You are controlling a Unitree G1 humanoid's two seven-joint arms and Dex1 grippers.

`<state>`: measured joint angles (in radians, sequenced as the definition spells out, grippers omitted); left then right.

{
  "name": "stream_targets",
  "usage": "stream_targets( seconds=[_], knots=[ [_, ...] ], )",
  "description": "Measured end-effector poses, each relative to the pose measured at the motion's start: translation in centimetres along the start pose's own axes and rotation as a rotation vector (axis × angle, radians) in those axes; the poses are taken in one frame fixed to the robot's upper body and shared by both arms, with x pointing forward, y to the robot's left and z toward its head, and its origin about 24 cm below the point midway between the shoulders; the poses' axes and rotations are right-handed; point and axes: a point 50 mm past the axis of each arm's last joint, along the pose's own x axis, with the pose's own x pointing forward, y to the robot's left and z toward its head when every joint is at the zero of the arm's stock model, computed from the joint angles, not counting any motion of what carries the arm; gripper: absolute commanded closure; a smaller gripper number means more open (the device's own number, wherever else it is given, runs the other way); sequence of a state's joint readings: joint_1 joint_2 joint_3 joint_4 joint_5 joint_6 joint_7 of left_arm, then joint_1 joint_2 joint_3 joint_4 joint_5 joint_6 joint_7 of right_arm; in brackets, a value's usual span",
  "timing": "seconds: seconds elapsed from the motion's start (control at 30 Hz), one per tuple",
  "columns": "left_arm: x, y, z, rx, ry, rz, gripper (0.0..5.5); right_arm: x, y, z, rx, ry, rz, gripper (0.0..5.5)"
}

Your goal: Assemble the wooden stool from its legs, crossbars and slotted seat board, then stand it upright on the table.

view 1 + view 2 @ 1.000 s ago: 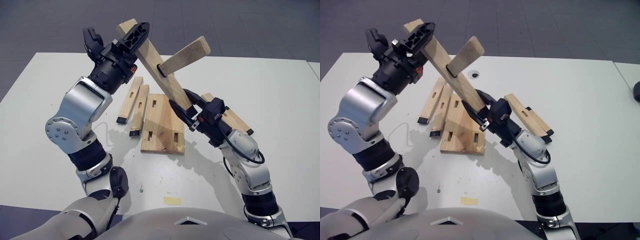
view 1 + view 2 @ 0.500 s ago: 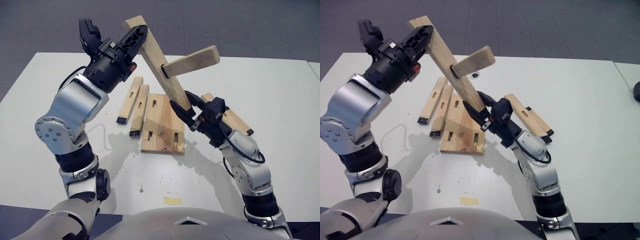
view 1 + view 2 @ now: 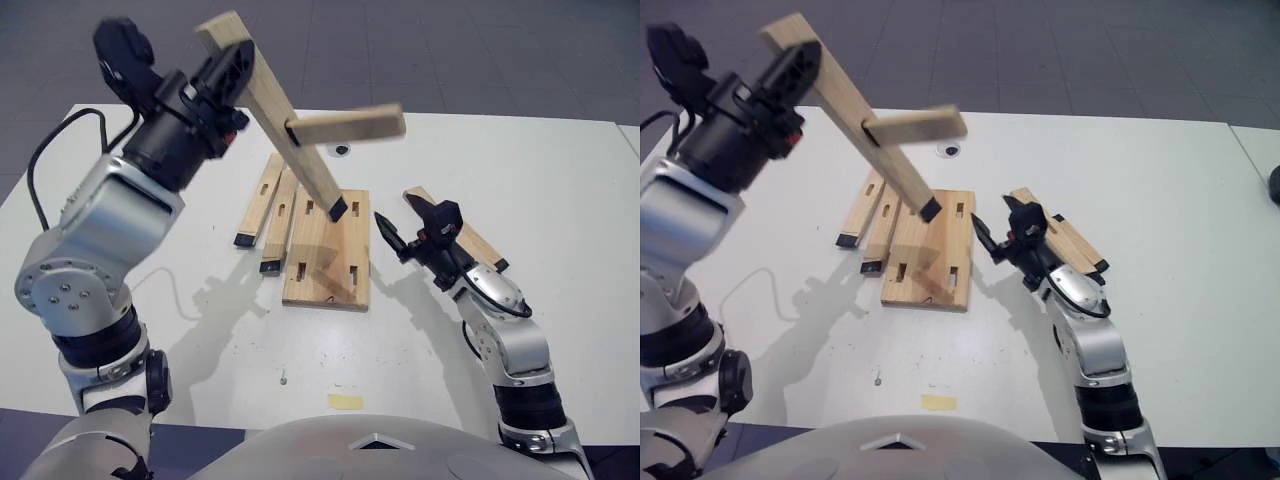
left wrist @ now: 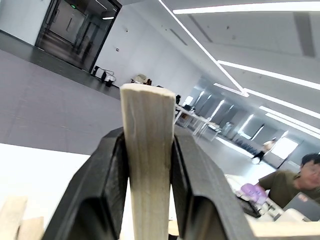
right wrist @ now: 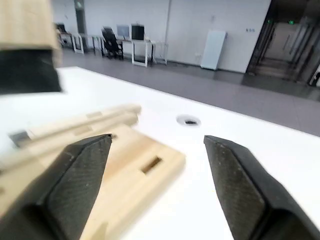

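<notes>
My left gripper (image 3: 225, 80) is shut on the upper end of a wooden leg (image 3: 290, 130) and holds it slanted above the table. The leg's black foot (image 3: 338, 209) hangs over the slotted seat board (image 3: 325, 255). A crossbar (image 3: 350, 124) sticks out sideways from the leg's slot. In the left wrist view the leg (image 4: 147, 150) sits between both fingers (image 4: 107, 185). My right gripper (image 3: 400, 222) is open and holds nothing, just right of the seat board (image 5: 135, 175). Two more legs (image 3: 272, 198) lie left of the board.
Further wooden pieces (image 3: 470, 240) lie under my right forearm. A small round hole (image 3: 343, 150) is in the white table behind the board. A yellow tape scrap (image 3: 345, 401) and a tiny screw (image 3: 283, 378) lie near the front edge.
My right gripper has let go of the leg's lower end and opened, dropping back to the right. My left arm has swung the leg and crossbar up and to the left.
</notes>
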<state>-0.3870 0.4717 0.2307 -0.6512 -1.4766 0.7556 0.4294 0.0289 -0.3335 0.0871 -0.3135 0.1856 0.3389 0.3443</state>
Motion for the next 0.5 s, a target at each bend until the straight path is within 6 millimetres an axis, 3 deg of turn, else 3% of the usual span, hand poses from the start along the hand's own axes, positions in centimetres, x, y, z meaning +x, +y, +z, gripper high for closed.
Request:
stream_targets(
  seconds=[0.13,0.27,0.4,0.5],
  knots=[
    [-2.1,0.4,-1.1,0.009,0.044,-0.007,4.45,-1.6,-0.6,-2.0,-0.083,0.157,0.034,0.9],
    [-4.2,2.2,-1.0,0.073,0.06,0.095,4.45,-2.5,0.8,-3.9,-0.082,0.285,0.175,0.27],
    [-5.7,4.0,-2.1,0.157,0.093,0.234,4.45,-2.1,2.3,-3.8,-0.071,0.293,0.267,0.1],
    [-5.9,4.2,-2.3,0.156,0.058,0.259,4.45,-1.9,3.2,-3.7,-0.053,0.288,0.325,0.1]
  ],
)
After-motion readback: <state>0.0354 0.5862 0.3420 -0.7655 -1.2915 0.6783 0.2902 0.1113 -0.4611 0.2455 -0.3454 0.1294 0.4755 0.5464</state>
